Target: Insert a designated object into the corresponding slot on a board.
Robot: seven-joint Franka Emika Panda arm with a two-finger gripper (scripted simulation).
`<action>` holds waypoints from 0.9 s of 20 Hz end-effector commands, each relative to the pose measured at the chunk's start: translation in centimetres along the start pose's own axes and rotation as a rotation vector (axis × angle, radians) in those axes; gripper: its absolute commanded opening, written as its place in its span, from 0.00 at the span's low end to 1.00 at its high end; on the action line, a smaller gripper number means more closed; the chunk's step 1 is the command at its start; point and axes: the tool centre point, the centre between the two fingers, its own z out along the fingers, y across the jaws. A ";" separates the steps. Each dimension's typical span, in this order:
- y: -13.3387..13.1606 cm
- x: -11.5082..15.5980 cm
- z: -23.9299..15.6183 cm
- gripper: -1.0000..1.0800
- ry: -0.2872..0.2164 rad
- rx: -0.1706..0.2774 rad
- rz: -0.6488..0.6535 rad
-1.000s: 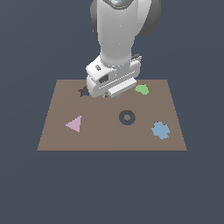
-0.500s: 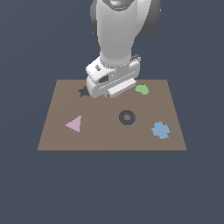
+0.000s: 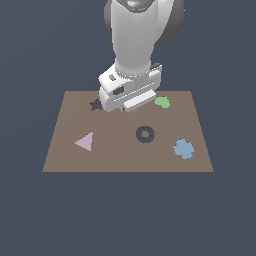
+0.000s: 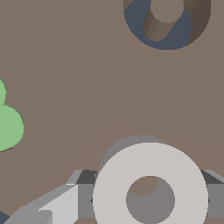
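The whitish-beige ring sits between my gripper's grey fingers and casts a shadow on the board, so it hangs a little above it. The gripper is shut on the ring. The dark navy ring-shaped slot with a brown centre lies apart from the ring. In the exterior view my gripper hovers over the far middle of the brown board, behind the slot. The hand hides the ring there.
A green blob lies just to the exterior view's right of the hand and also shows in the wrist view. A dark star recess is on the hand's other side. A pink triangle and a blue cross lie nearer the front.
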 end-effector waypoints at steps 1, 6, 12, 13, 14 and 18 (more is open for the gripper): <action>-0.1 0.2 0.0 0.00 0.000 0.000 0.020; -0.5 1.0 -0.1 0.00 0.001 0.000 0.090; -0.9 2.3 -0.2 0.00 0.001 0.000 0.221; -1.0 2.6 -0.2 0.00 0.001 0.000 0.248; -1.1 2.9 -0.3 0.00 0.001 0.000 0.277; -1.3 4.4 -0.4 0.00 0.001 0.000 0.406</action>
